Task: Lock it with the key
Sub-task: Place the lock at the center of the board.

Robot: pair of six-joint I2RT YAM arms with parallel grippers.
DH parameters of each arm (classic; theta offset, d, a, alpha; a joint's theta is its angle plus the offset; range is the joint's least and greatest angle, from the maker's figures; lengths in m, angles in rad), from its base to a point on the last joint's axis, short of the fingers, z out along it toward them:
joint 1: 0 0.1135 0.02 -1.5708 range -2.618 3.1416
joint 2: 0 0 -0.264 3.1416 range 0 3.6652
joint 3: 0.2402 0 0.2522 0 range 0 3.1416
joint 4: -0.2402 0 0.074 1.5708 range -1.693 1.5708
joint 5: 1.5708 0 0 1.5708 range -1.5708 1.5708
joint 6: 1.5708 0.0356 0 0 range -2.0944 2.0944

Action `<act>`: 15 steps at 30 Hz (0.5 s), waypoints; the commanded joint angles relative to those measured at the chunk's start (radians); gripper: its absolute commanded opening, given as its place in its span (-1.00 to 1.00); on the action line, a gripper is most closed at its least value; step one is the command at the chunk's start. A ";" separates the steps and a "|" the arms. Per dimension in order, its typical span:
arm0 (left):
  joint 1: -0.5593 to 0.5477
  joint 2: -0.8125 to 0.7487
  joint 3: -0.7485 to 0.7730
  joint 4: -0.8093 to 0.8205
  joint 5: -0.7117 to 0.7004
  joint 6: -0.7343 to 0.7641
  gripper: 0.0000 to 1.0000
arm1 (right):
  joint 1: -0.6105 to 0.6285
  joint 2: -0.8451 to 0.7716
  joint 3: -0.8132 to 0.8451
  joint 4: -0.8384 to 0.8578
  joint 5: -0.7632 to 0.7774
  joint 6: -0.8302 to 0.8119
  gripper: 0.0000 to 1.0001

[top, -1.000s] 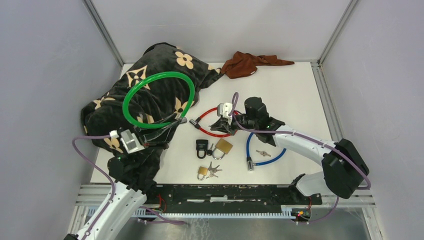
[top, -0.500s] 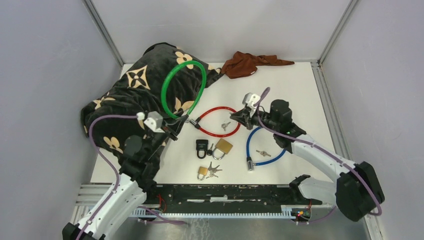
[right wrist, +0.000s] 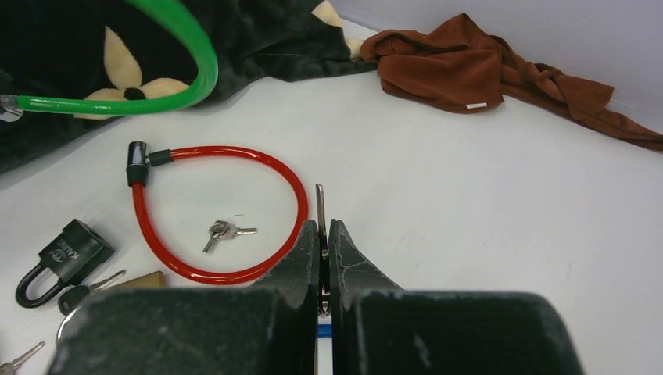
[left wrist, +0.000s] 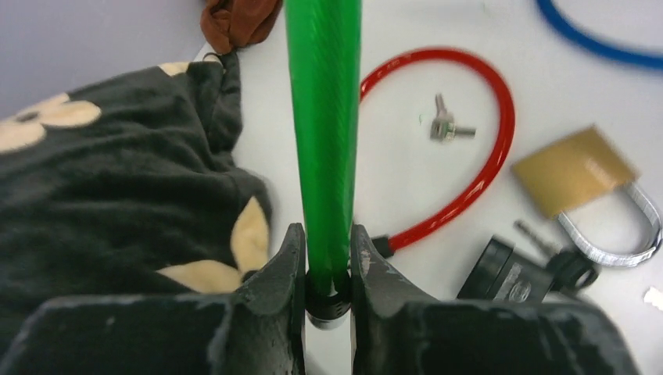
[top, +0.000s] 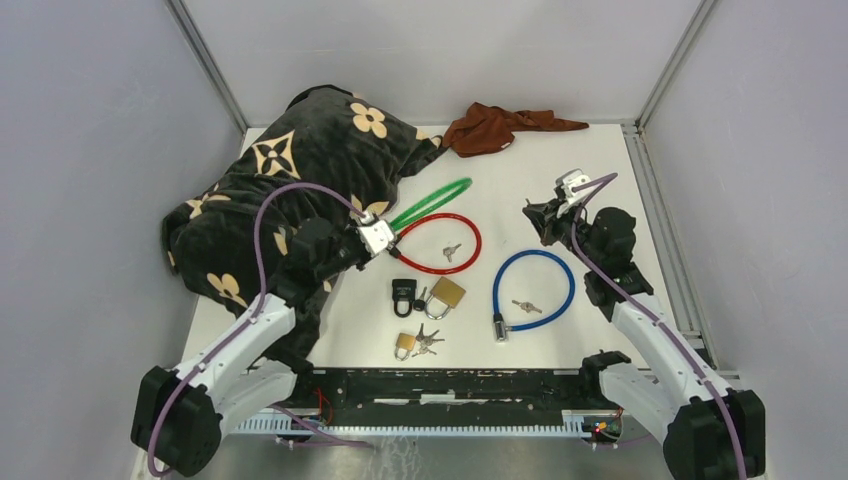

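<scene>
The left hand [left wrist: 327,244] pinches the green cable lock [left wrist: 322,117] near its dark end, the loop stretching over the white surface [top: 560,190] beside the flowered blanket [top: 300,150]. The right hand [right wrist: 322,234], fingers pressed together, grips a key [right wrist: 319,205] (blade upward) — well apart from the lock, above the surface's right side.
</scene>
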 commanded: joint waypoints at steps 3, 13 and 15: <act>0.013 -0.283 -0.016 -0.407 0.144 0.815 -0.97 | 0.046 -0.030 -0.022 0.048 -0.097 0.078 -1.00; 0.005 -0.232 0.012 -0.241 0.066 0.436 -0.97 | 0.151 0.016 0.097 -0.023 -0.052 0.044 -1.00; -0.030 -0.109 0.049 -0.151 0.030 0.416 -0.97 | 0.139 0.016 0.122 -0.048 0.039 0.026 -1.00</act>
